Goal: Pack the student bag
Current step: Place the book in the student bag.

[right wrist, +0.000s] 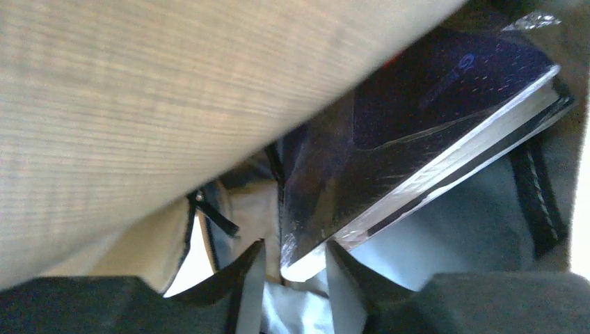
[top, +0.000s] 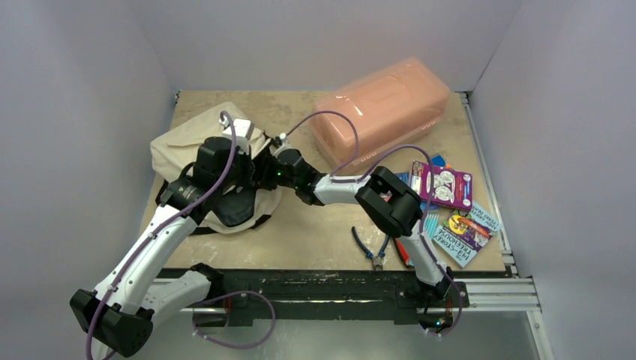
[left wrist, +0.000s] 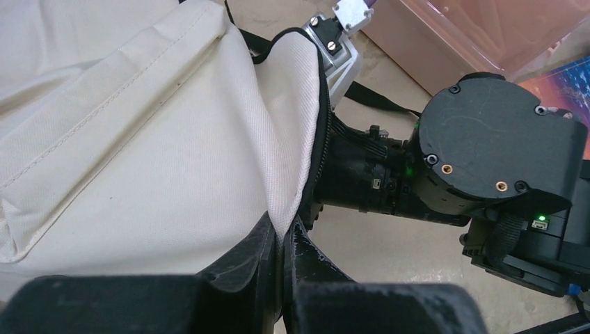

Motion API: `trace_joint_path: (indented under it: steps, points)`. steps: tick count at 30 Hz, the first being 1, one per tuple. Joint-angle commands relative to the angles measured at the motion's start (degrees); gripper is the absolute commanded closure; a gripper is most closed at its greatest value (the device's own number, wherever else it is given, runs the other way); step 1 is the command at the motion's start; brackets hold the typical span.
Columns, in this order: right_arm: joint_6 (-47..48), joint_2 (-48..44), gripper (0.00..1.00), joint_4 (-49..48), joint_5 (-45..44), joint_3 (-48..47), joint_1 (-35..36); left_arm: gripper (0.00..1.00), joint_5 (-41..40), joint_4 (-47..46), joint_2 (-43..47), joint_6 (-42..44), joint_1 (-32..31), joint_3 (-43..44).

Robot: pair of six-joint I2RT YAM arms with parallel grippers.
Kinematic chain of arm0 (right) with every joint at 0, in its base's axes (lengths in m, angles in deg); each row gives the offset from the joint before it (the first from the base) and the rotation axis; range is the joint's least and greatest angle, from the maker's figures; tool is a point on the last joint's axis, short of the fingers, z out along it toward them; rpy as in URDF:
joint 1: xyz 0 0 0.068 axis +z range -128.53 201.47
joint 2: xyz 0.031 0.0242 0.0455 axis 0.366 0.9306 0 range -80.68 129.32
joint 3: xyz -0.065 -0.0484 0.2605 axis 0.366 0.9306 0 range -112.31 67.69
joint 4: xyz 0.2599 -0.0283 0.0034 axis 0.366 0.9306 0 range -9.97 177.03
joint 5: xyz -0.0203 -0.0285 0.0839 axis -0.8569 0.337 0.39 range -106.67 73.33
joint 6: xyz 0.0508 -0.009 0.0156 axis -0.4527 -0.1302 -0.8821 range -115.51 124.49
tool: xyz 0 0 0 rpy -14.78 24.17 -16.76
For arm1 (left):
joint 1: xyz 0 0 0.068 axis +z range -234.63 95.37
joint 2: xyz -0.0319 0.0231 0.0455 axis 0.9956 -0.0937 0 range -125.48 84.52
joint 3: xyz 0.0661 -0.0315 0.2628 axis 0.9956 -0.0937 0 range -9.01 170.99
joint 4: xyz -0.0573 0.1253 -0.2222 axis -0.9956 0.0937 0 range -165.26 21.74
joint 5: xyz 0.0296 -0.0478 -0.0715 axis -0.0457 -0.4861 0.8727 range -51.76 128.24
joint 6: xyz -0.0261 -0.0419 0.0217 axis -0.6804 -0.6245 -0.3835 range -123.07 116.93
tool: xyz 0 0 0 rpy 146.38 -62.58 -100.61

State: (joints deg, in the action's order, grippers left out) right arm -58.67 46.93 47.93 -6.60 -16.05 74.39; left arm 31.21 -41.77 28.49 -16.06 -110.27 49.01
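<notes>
From above, the student bag [top: 176, 146] and my left arm [top: 161, 232] are hiding my right gripper [right wrist: 296, 268]; up close, its blurred fabric is covering part of the wrapped book [right wrist: 431, 118].

Right fingers [right wrist: 243, 292] open around the lower corner of a dark, plastic-wrapped book [right wrist: 417, 104], which is tilted with its white page edge facing lower right. Student bag [right wrist: 160, 104] fabric fills the upper left, blurred and overlapping the book. Black zip pull [right wrist: 209, 214] hangs just left of the book.
</notes>
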Motion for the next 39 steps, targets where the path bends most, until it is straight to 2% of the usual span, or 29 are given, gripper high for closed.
trace_joint_path:
  steps: [1, 6, 11, 17, 22, 33, 39]
  points:
    - [-0.3, -2.4, 0.52, 0.3, -1.7, 3.7, -0.3, 1.0, 3.3, -5.4, 2.5, -3.0, -0.7, 1.9]
    - [1.0, -4.6, 0.42, 4.7, 0.8, 10.2, -3.4, 1.0, -2.3, -4.2, 3.7, -5.0, -0.7, 1.9]
    - [5.0, -7.0, 0.31, 11.5, 2.0, 11.2, -4.3, 1.0, -5.6, -3.2, 5.1, -9.4, -0.7, 3.5]
    - [4.6, -10.2, 0.19, 18.4, 0.0, 13.3, -4.2, 1.0, -1.8, -1.8, 4.3, -10.5, -0.7, 4.7]
    - [3.4, -7.3, 0.16, 24.3, -2.2, 8.3, -4.6, 1.0, 3.3, -1.6, 3.6, -14.2, -0.7, 1.5]
    - [1.0, -2.9, 0.11, 35.7, -8.9, 2.4, -3.9, 1.0, 4.5, -1.2, 5.6, -16.9, -0.7, -2.6]
    - [-2.1, -0.2, 0.13, 29.2, -7.1, 0.8, -3.8, 1.0, 9.8, -3.2, 5.1, -19.5, -0.8, -3.0]
